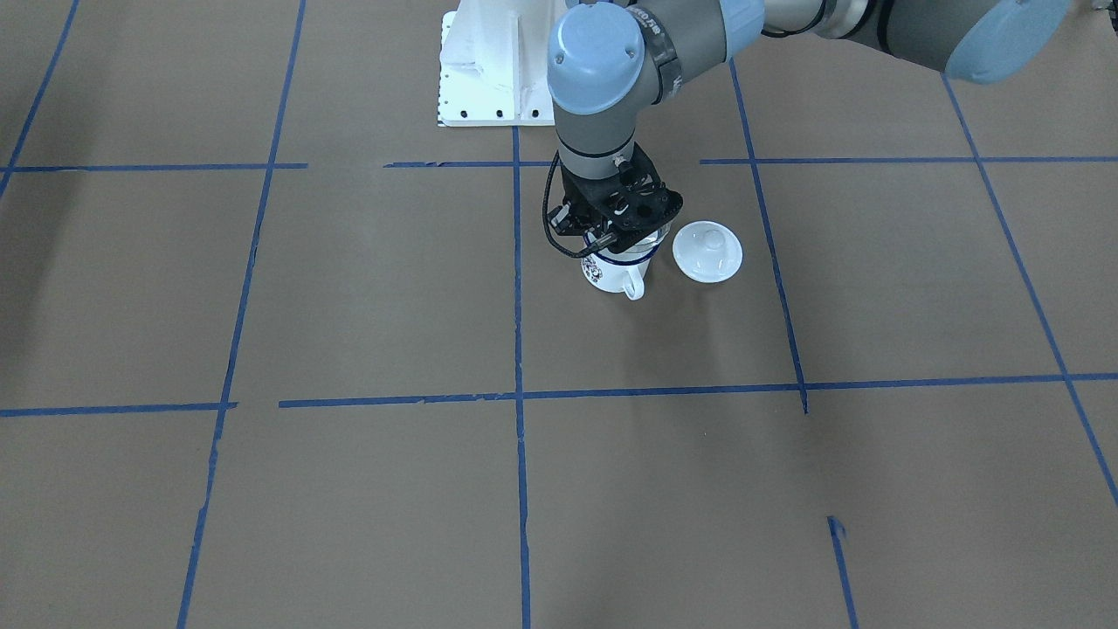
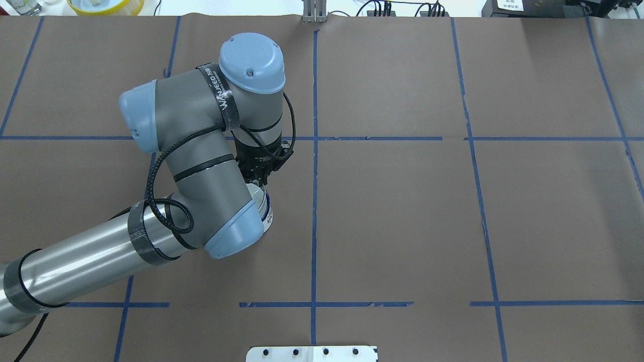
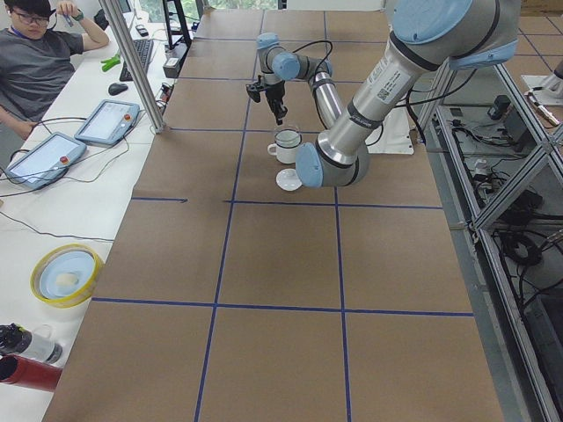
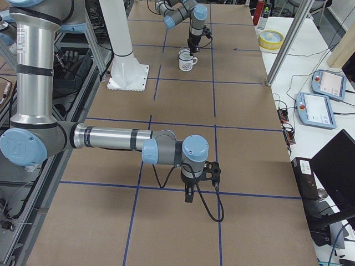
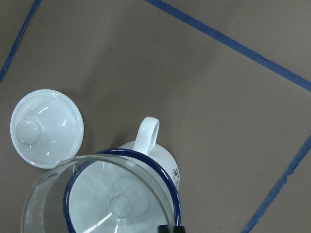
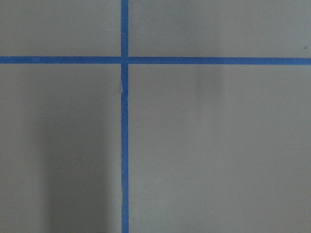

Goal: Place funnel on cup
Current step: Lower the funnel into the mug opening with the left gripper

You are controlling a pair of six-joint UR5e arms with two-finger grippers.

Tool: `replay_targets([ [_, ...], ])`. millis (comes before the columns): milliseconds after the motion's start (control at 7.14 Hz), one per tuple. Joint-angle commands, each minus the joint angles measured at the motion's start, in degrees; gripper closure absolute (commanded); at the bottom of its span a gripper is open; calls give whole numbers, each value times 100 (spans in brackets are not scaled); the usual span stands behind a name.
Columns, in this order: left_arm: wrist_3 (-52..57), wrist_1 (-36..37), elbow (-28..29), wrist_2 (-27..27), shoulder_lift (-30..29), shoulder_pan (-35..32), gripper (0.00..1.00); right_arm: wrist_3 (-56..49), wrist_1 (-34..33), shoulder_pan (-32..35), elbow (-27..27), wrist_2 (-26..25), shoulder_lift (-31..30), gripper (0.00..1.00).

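Left wrist-mounted view is the one to stand behind, because it looks straight down past the left pincer (image 1: 622, 229), of which only a dark tip shows at the bottom edge, hard against the lip of the clear funnel (image 5: 104, 196). From that and the front-facing view I take the pincer to be drawn in narrow, nipping the funnel by one side of its rim. That hold makes sense: the bowl and the stem hang free, with nothing in the way underneath. The funnel sits right over the mouth of the enamel mug (image 5: 164, 159), its small stem opening near the middle of the blue-rimmed circle and its wide bowl overlapping the rim and spilling out a little toward the lid's side. Whether it already rests on the rim or hangs just above it, I cannot tell. The mug stands upright with its loop handle turned away from the pincer, so the handle does not foul the approach. Just beside it lies the knobbed lid (image 5: 47, 128), knob up and apart from the mug, leaving the mouth open for the funnel. Everything rests on the brown worktop (image 5: 218, 97). Far off at the other end, the right pincer (image 4: 189, 194) points down at bare paper, well out of the way; it stands wide open.
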Motion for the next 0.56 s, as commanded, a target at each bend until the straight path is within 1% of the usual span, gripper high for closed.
replay_targets([
  [0,28,-46,52,10,19,1,100,0,0,0,0,0,0,0],
  [420,29,-178,104,10,54,1,100,0,0,0,0,0,0,0],
])
